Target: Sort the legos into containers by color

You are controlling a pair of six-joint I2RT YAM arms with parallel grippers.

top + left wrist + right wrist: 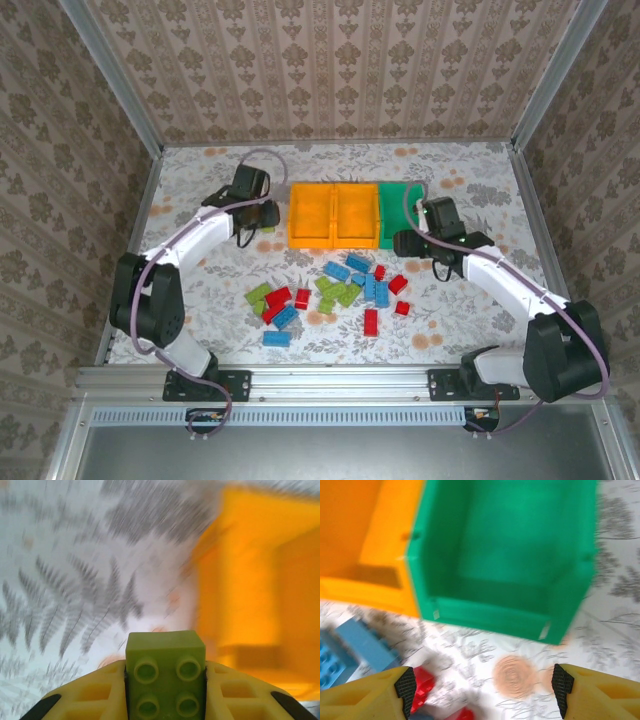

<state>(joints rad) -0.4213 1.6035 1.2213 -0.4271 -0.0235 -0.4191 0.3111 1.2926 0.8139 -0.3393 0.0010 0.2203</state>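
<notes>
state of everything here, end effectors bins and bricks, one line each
left end effector: shut on a green lego
green lego: held, studs facing the wrist camera, beside the left orange bin
right end effector: open, empty, in front of the green bin
left orange bin: upright, looks empty
middle orange bin: upright, looks empty
green bin: upright, empty
loose legos: unsorted, scattered in front of the bins
</notes>
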